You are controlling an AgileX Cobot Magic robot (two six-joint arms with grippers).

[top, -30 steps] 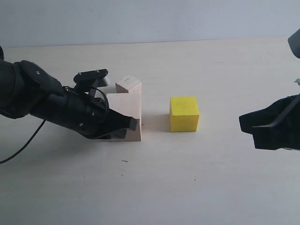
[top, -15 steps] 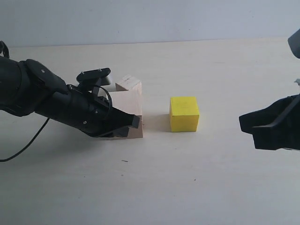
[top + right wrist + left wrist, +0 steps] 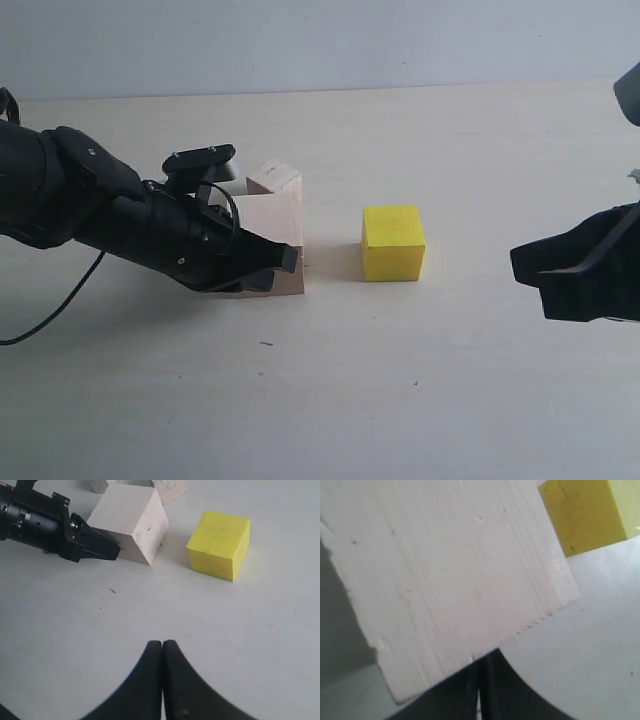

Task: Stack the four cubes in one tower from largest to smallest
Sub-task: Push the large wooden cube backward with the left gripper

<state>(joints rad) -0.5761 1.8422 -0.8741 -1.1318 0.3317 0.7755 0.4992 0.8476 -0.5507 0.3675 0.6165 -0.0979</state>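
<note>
The large pale wood cube sits on the table left of centre, and it fills the left wrist view. My left gripper is shut, its tips low against the cube's front face, holding nothing. A small pale wood cube stands just behind the large one. Another small cube shows only partly beside it. The yellow cube stands alone to the right of them. My right gripper hovers shut and empty at the right, apart from all cubes.
The pale tabletop stretches out in front of the cubes. A black cable trails from the left arm over the table's left side. A grey wall closes off the back.
My left arm has edged right, and the large cube has shifted a little to the right with it. The right arm and the yellow cube have not moved.
</note>
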